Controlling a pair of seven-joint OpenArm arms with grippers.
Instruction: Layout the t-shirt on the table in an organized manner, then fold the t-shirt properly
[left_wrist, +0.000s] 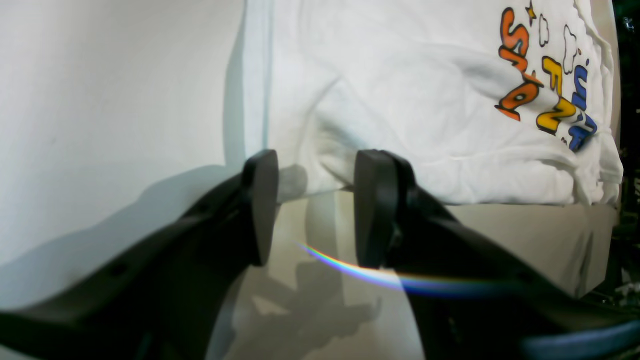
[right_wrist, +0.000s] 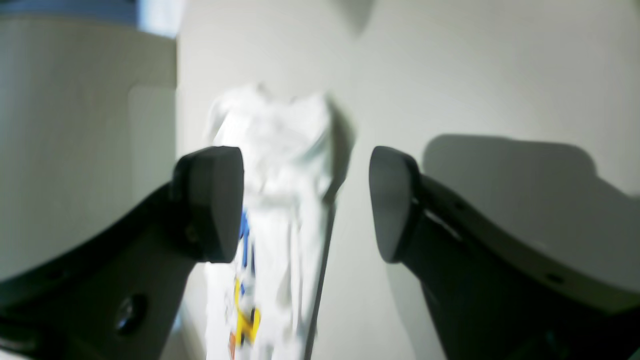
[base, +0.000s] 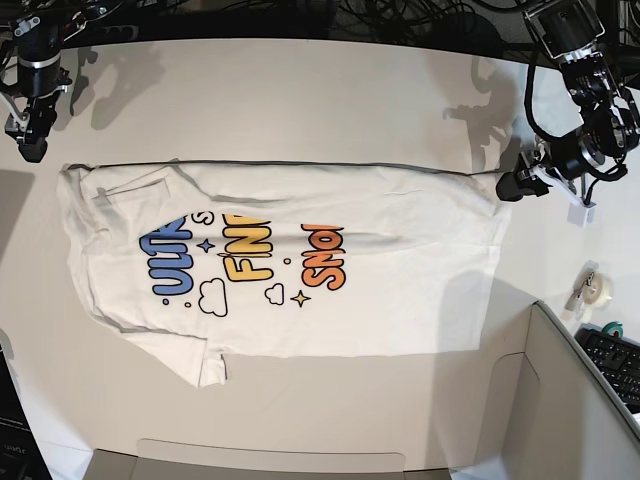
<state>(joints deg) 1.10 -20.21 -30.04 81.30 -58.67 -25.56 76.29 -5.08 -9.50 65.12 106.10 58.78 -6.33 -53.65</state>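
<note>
On the table (base: 300, 90), the t-shirt (base: 400, 300) lies folded lengthwise, print up; both grippers gape empty.

White t-shirt (base: 400, 290) with blue, yellow, orange lettering on off-white table (base: 300, 90).

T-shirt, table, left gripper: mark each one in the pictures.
t-shirt (base: 400, 300): base view, plain white chest below the print.
table (base: 300, 95): base view, bare top beyond the shirt.
left gripper (left_wrist: 315, 205): left wrist view, between its fingertips.
</note>
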